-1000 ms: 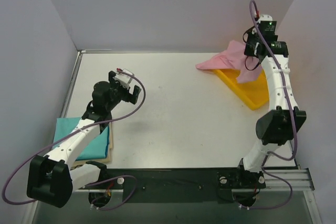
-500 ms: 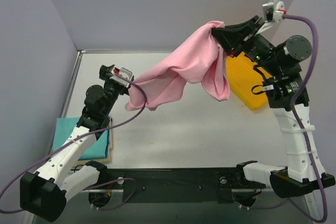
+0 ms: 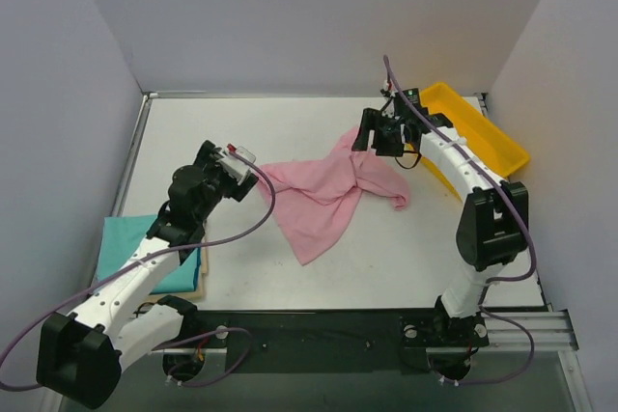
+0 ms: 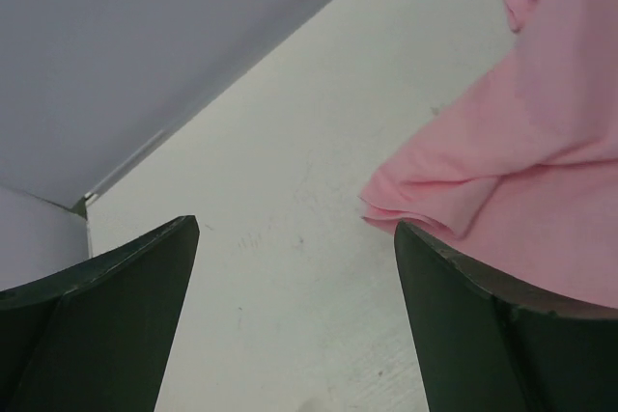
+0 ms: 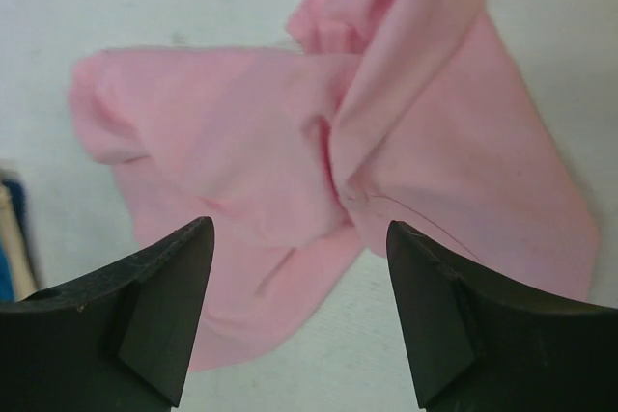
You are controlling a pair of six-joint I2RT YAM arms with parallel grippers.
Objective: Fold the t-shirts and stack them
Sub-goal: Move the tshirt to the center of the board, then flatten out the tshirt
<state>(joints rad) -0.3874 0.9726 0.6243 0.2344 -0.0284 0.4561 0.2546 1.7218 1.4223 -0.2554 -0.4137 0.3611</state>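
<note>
now — pink t-shirt [image 3: 319, 205] soft, crumpled | left gripper [image 4: 294, 229] jaws spread, empty | right gripper [image 5: 297, 229] jaws spread, empty

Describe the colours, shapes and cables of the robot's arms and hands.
The left arm and right arm share white link shells and black joint housings. A purple cable loops along each. The left hand and right hand each end in two dark, wedge-shaped fingers.

White table [image 3: 212, 127]; yellow tray [image 3: 483, 132] askew at far-right corner; pale lilac walls [image 3: 290, 16] on three sides.
</note>
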